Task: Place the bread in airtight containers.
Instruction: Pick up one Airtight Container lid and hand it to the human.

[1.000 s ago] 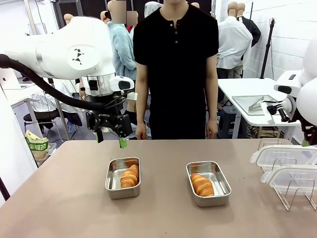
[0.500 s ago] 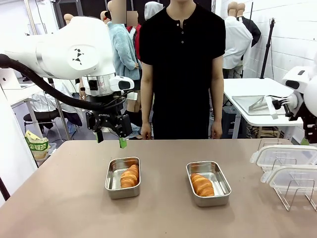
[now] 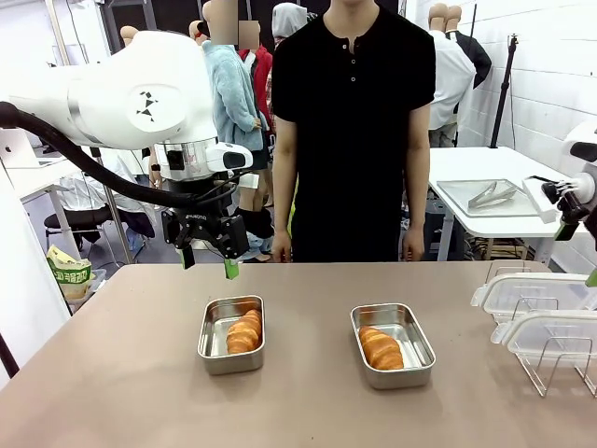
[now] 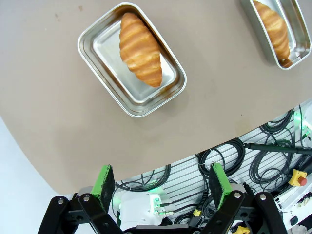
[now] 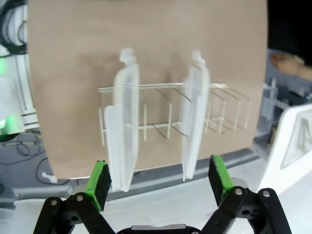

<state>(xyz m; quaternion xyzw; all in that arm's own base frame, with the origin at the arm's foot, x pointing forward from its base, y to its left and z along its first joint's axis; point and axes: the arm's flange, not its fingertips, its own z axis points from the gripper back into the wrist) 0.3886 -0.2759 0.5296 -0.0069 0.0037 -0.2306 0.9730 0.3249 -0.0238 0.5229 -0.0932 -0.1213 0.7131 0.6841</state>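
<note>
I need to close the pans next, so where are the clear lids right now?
In the front view, both clear lids sit in the wire rack at the table's right edge, right of the right-hand pan.

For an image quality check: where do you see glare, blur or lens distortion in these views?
Front view: even light, sharp, only faint shadows under the steel pans. Left wrist view: sharp, bright glare on the pan floor beside the bread, the table edge bowed. Right wrist view: soft overall, the clear lids hazy.

Tan table [image 3: 308, 406]: left pan [image 3: 211, 338], right pan [image 3: 416, 343], wire rack [image 3: 530, 366]
</note>
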